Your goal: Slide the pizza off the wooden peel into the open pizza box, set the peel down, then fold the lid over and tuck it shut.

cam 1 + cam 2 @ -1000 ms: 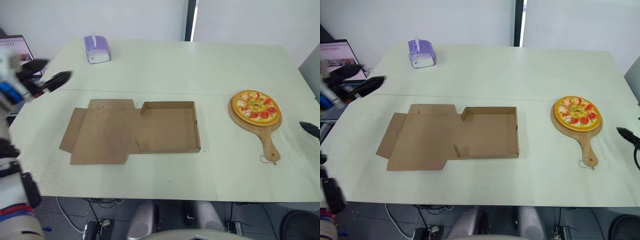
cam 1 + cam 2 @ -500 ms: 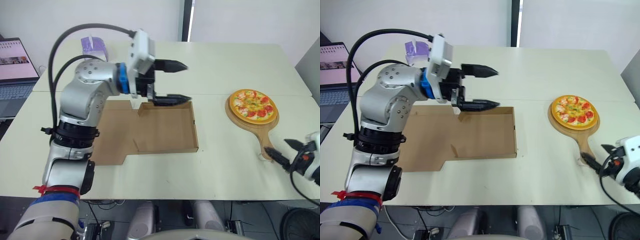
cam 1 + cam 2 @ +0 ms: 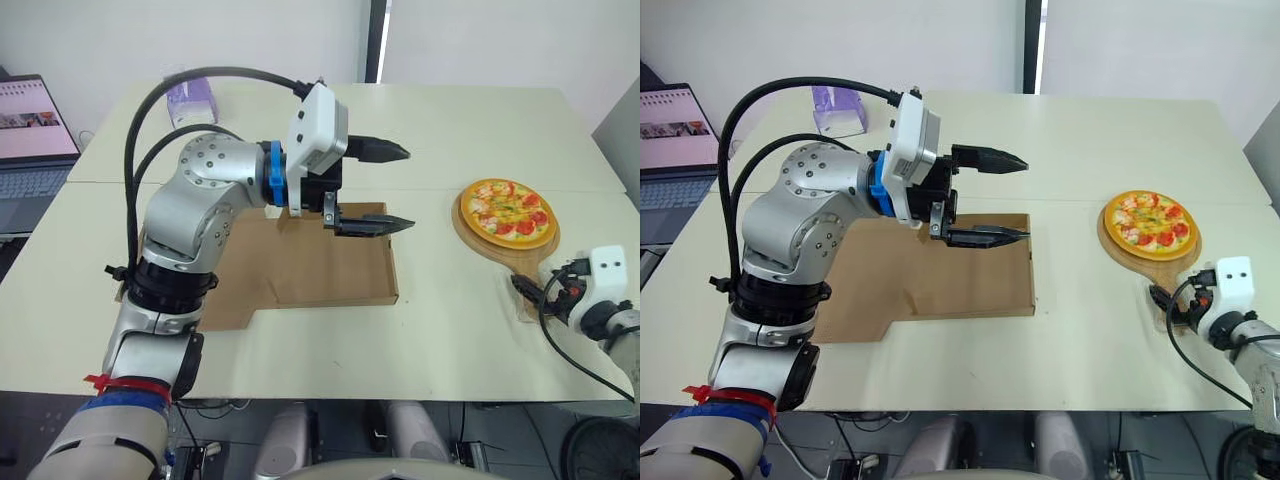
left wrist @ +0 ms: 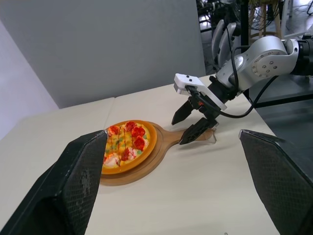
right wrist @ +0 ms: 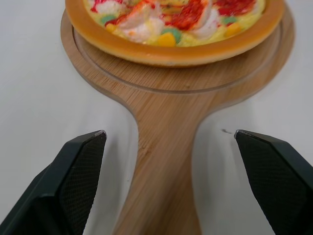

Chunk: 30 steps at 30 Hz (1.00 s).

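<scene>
The round toy pizza with an orange crust and red and yellow toppings [image 3: 511,212] lies centred on the disc of the pale wooden peel [image 5: 164,161]. The peel rests flat on the table with its handle pointing towards the robot's near right, well apart from the box. That orientation presents the handle to the right gripper [image 5: 169,133], whose two black fingers are spread wide and straddle the handle low over the table. A gap shows on either side, so nothing is gripped and, by this judgement, the grasp is about to begin. The brown cardboard pizza box [image 3: 340,265] lies open to the left of the peel. Its shallow tray is nearest the pizza and its lid is folded flat away on the far side, which leaves the tray free to receive the slide. The left gripper [image 3: 408,187] hovers above the tray's far right corner with its fingers parted and empty, aimed towards the pizza; it is likely waiting there to steady the box or to handle the lid later. Everything stands on a matt cream table [image 3: 450,330] crossed by a thin seam. A purple tissue box [image 3: 188,98] sits at the table's far left corner, an open laptop [image 3: 35,120] stands beyond its left edge, and a white wall with a dark vertical strip [image 3: 376,40] closes the room.
</scene>
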Available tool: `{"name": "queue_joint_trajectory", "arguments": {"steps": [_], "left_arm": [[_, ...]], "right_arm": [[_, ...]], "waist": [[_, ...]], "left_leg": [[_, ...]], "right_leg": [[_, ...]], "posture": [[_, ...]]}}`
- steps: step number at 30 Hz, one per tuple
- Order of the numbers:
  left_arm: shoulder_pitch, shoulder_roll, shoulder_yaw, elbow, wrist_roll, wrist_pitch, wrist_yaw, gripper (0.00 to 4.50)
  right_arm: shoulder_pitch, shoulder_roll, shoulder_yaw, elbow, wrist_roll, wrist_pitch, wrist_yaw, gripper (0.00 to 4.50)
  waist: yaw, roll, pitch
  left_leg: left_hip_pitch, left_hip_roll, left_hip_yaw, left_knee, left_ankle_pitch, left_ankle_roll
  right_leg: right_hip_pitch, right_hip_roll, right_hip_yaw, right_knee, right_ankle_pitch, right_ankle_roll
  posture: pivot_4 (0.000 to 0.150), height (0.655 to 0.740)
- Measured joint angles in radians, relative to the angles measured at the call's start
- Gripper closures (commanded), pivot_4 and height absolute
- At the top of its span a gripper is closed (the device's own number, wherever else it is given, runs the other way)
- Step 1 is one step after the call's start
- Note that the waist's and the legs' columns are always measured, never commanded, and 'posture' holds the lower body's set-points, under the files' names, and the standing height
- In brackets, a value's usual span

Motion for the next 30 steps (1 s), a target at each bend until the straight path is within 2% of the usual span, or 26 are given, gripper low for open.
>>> {"name": "queue_joint_trajectory", "arguments": {"steps": [5,6,8,14,15,26,30], "left_arm": [[0.015,0.032,0.027,-0.05,-0.005,0.046,0.045,0.02],[0.018,0.034,0.027,-0.06,-0.005,0.049,0.053,0.01],[0.028,0.037,0.027,-0.077,-0.009,0.062,0.059,0.0],[0.031,0.047,0.034,-0.093,-0.023,0.083,0.078,0.0],[0.03,0.047,0.034,-0.096,-0.024,0.084,0.079,0.0],[0.0,0.051,0.059,-0.034,-0.04,0.086,0.078,0.0],[-0.001,0.073,0.087,0.001,-0.04,0.086,0.077,0.0]], "right_arm": [[-0.08,0.0,0.052,0.124,-0.054,-0.056,-0.004,0.0],[-0.085,0.0,0.057,0.136,-0.063,-0.071,0.002,0.17],[-0.087,0.002,0.063,0.157,-0.073,-0.101,0.014,0.6],[-0.086,0.033,0.049,0.177,-0.072,-0.139,0.016,2.63],[-0.085,0.035,0.044,0.177,-0.072,-0.14,0.015,2.85],[-0.07,0.072,0.019,0.16,-0.074,-0.165,-0.008,2.85],[-0.1,0.047,0.051,0.158,-0.073,-0.161,0.033,2.85]], "waist": [[0.0,0.0,0.0],[0.0,0.0,0.0],[0.0,-0.001,0.0],[-0.002,-0.001,0.0],[-0.002,-0.001,0.0],[-0.001,-0.004,-0.002],[-0.01,0.0,0.001]], "left_leg": [[0.0,0.0,0.0,0.0,0.0,0.0],[0.0,0.0,0.0,0.0,0.0,0.0],[0.0,0.0,0.0,0.0,0.0,0.0],[0.001,0.0,0.0,0.0,0.0,0.0],[0.001,0.0,0.0,0.0,0.0,0.0],[0.001,0.0,-0.002,0.0,0.0,0.0],[0.0,0.0,0.0,0.0,0.0,0.0]], "right_leg": [[0.001,0.0,0.0,-0.001,0.0,0.0],[0.001,0.0,0.0,-0.001,0.0,0.0],[0.001,0.0,0.0,-0.001,0.0,0.0],[0.001,0.0,0.0,0.0,0.0,0.0],[0.001,0.0,0.0,0.0,0.0,0.0],[0.001,-0.001,-0.003,-0.001,0.0,0.0],[-0.002,0.0,0.0,0.0,0.0,0.0]], "posture": [[0.15,0.74],[0.15,0.74],[0.15,0.74],[0.15,0.74],[0.15,0.74],[0.15,0.74],[0.15,0.74]]}}
